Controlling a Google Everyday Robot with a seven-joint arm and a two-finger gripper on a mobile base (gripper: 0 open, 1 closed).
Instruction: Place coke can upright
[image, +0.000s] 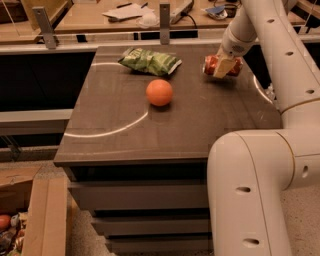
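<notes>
Coke can (210, 65) lies on its side at the far right of the dark worktop (190, 125), close to the back edge, with its length running left to right. Whether it rests on the surface or sits just off it cannot be told. At the lower left, beside the worktop and below its level, stands a cardboard box (47, 215) with a few small items showing at its left. A pale curved line (110, 131) crosses the near left part of the worktop. Near the back edge, left of centre, lies a green chip bag (149, 61), flat and crumpled. Just in front of it, apart from it, sits an orange ball (159, 92), roughly mid-worktop. Well to the right of both is the can, and the tool (223, 67) is clamped on it. One cream finger (222, 69) slants down across the can's front, with red showing on either side, while the other is hidden behind the can. The white arm (280, 55) reaches the tool from above on the right. It then runs down the right edge of the view and bends into a large joint in the near right corner, covering that corner of the worktop. Under the worktop, grey drawer fronts (140, 195) are stacked. Behind it runs a lighter counter (100, 22) with papers on it.
</notes>
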